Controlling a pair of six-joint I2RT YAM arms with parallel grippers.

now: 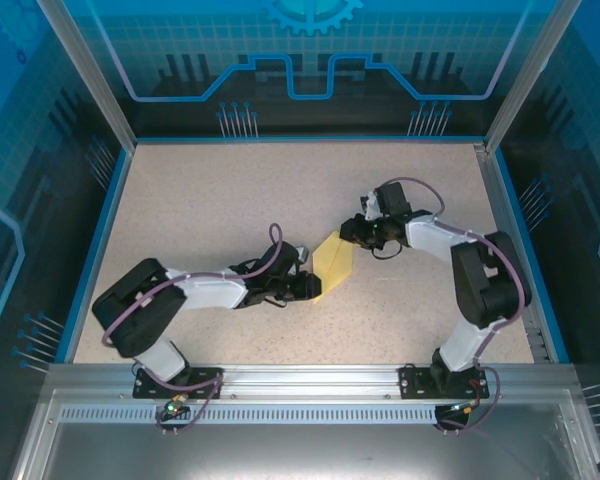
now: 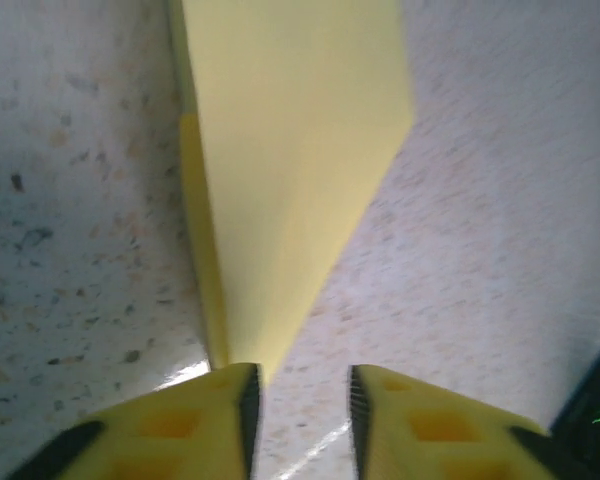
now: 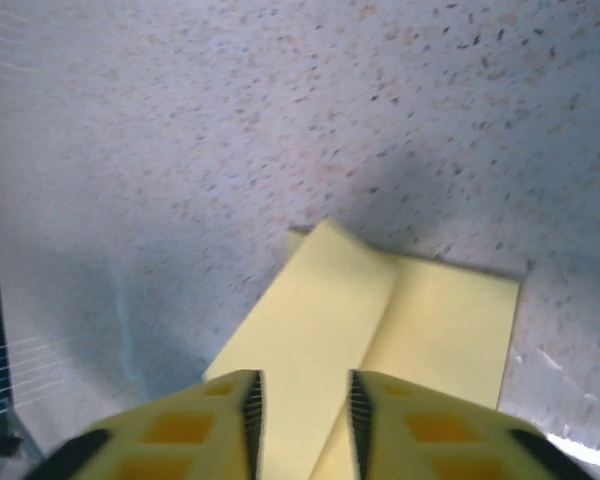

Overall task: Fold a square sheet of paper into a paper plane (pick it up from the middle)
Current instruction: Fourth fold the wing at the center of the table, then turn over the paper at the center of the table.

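resting on speckled beige table (image 1: 230, 200), blue walls (image 1: 310, 60) around — folded sheet (image 1: 334, 262) between narrowly parted left hand (image 2: 302, 390) and right hand (image 3: 302, 395)

Lab: blue-panelled robot enclosure (image 1: 310, 60)

I find no readable text, number, label or brand. Back wall (image 1: 310, 100) carries gear emblem (image 1: 313, 12) and circuit-line graphic, no lettering on it. Yellow paper (image 3: 380, 330) is plain, unprinted.
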